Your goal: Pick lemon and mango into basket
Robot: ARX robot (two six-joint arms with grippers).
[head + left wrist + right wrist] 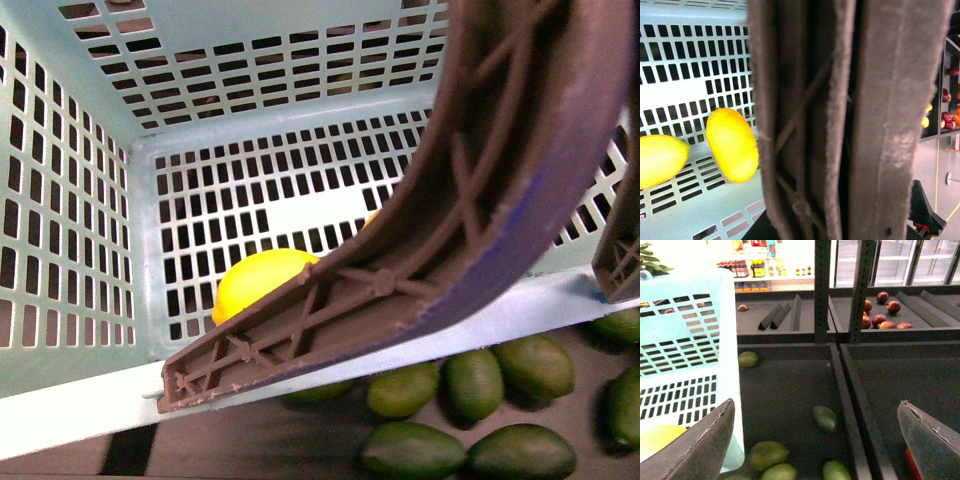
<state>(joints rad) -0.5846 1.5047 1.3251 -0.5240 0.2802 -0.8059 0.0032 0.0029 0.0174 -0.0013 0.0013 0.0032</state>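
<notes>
The turquoise basket (pixel 200 130) fills the front view, and its brownish-purple handle (pixel 480 200) crosses in front. Inside on the floor lies the pale yellow lemon (pixel 262 280). Only a sliver of the mango (pixel 372 216) shows past the handle. In the left wrist view the orange-yellow mango (pixel 732 145) lies beside the lemon (pixel 660 159) inside the basket (pixel 690 65). My left gripper (pixel 840 225) is shut on the handle (pixel 850 120), which hides its fingers. My right gripper (pixel 815 450) is open beside the basket (pixel 685 365), over a dark bin, with nothing between its fingers.
Several dark green oval fruits (pixel 470 385) lie in the bin below the basket's front rim, and others (pixel 768 455) lie under my right gripper. A grey divider (pixel 850 405) splits the bins. Red fruits (pixel 880 317) sit on the shelf behind.
</notes>
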